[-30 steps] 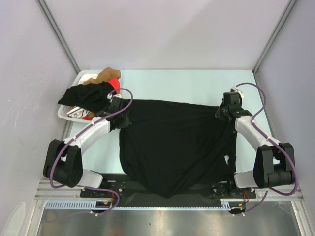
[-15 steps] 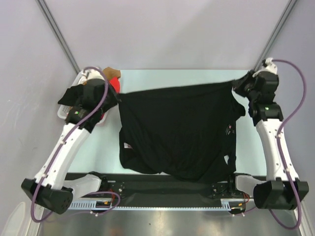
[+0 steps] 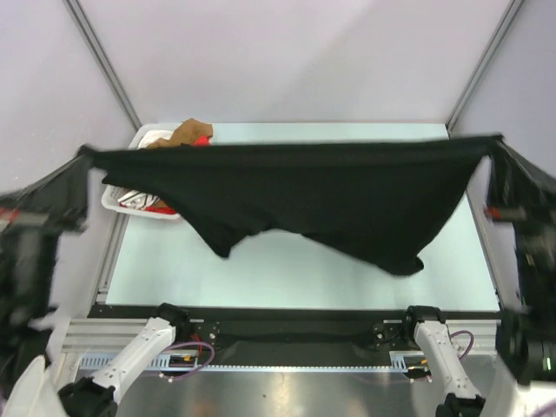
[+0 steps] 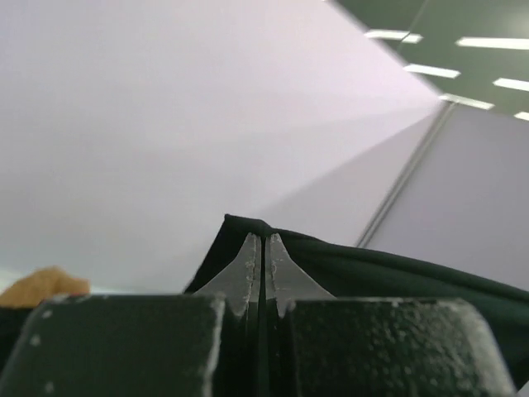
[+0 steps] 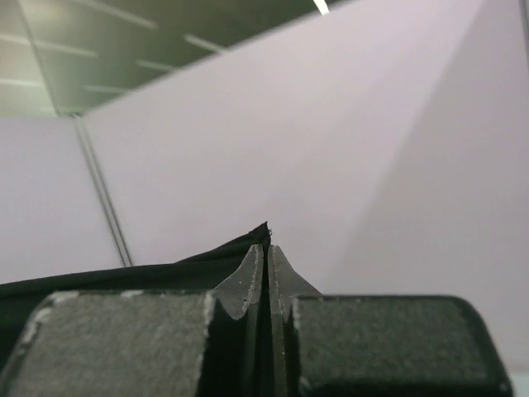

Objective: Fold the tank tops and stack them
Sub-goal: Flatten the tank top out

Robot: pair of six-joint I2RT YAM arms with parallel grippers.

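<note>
Overhead, the black top (image 3: 321, 195) hangs stretched between the two arms, high over the table (image 3: 287, 274) and touching nothing below. Its upper edge runs taut from the left gripper (image 3: 85, 155) to the right gripper (image 3: 497, 141), while the rest droops in loose folds, deepest toward the right. Both arms are blurred, so the fingers themselves are hard to read from above. Behind the cloth's left end sits the basket (image 3: 117, 201), holding a brown cloth (image 3: 184, 133) and a sliver of the red top (image 3: 202, 139). From the left wrist, the left gripper (image 4: 262, 241) is clenched on a corner of the black top (image 4: 388, 269), the cloth pinched between the tips and trailing off to the right. From the right wrist, the right gripper (image 5: 266, 252) is likewise clamped on the opposite corner of the black top (image 5: 124, 277), a small peak of fabric poking out above the tips. Judging by the sag, the garment is light, thin and utterly limp: it will not hold a shape, it will swing when moved, and it is in no way fragile. Such a narrow pinch on thin cloth could slip under too much tension, so a gentle stretch seems wise. Corners of one edge, as now, look the best holds for laying it flat; which edge this is I cannot tell.
</note>
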